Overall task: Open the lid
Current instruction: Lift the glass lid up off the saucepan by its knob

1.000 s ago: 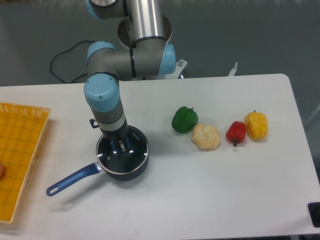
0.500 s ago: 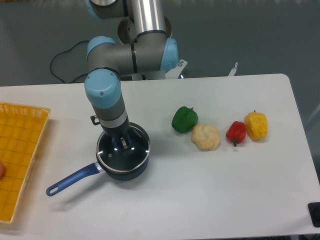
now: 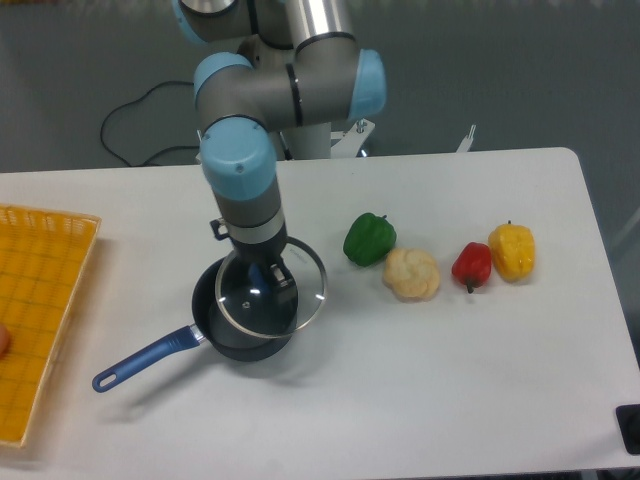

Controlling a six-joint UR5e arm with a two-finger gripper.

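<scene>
White table point(image 3: 420, 400) carries saucepan point(image 3: 215, 330), yellow basket point(image 3: 35, 310), 3 peppers point(image 3: 370, 239), cauliflower point(image 3: 412, 274).

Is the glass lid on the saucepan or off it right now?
Off. The lid, held by its knob in the hand, is raised and shifted right, so its rim overhangs the saucepan, whose left side is uncovered.

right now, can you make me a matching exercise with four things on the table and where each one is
Things:
1. lid
2. saucepan
3. green pepper
4. yellow pepper

Places:
A. farthest right on the table
B. held by the gripper, lifted and shifted right
C. on the table, uncovered on its left side
D. just left of the cauliflower

Pairs: 1-B, 2-C, 3-D, 4-A
</scene>
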